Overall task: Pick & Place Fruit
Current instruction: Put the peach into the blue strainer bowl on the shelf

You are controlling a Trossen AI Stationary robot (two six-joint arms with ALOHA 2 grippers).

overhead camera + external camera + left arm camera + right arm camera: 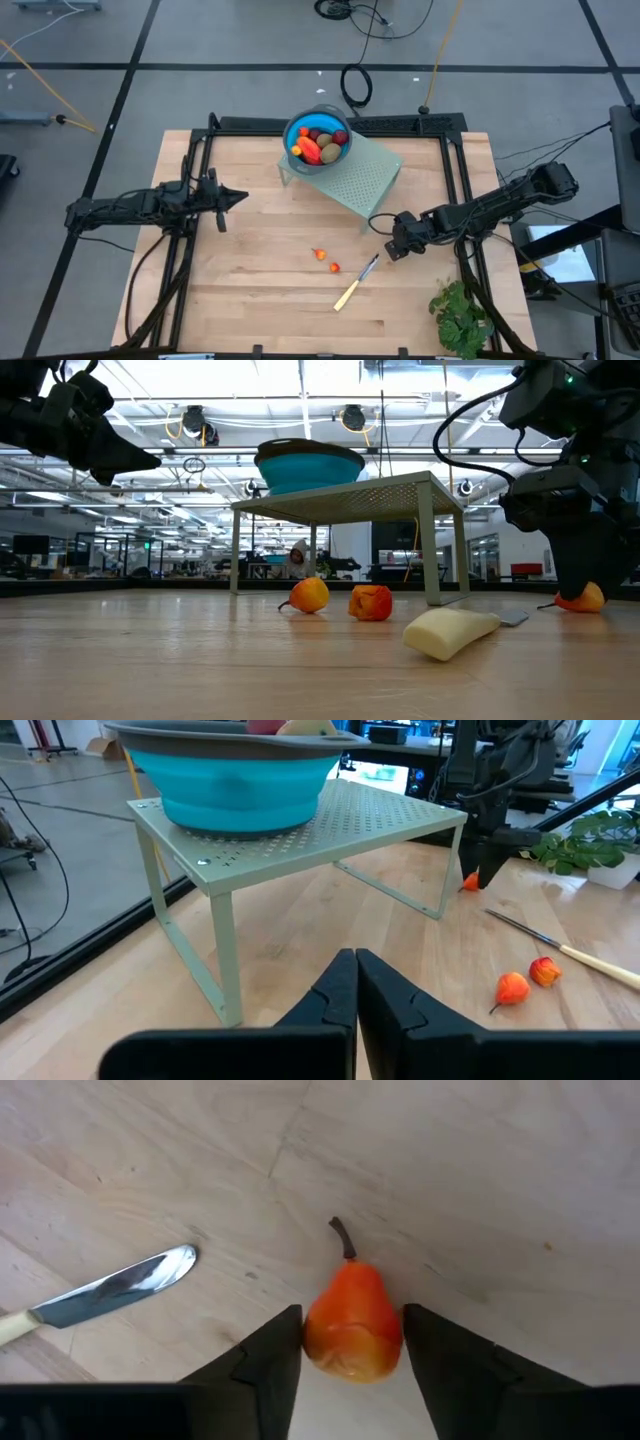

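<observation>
The right claw [352,1342], partly open, straddles one small orange fruit [352,1325] on the table [250,300]. The left claw [356,982] is shut, empty. Two more tiny fruits [320,254] lie beside one knife [355,283].

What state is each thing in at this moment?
Left hand: shut, empty, above the table.
Right hand: fingers either side of the small orange pear on the table.
Blue bowl: on the rack, holding fruit.
Knife: lying flat.
Two small orange fruits: loose on the table.
</observation>
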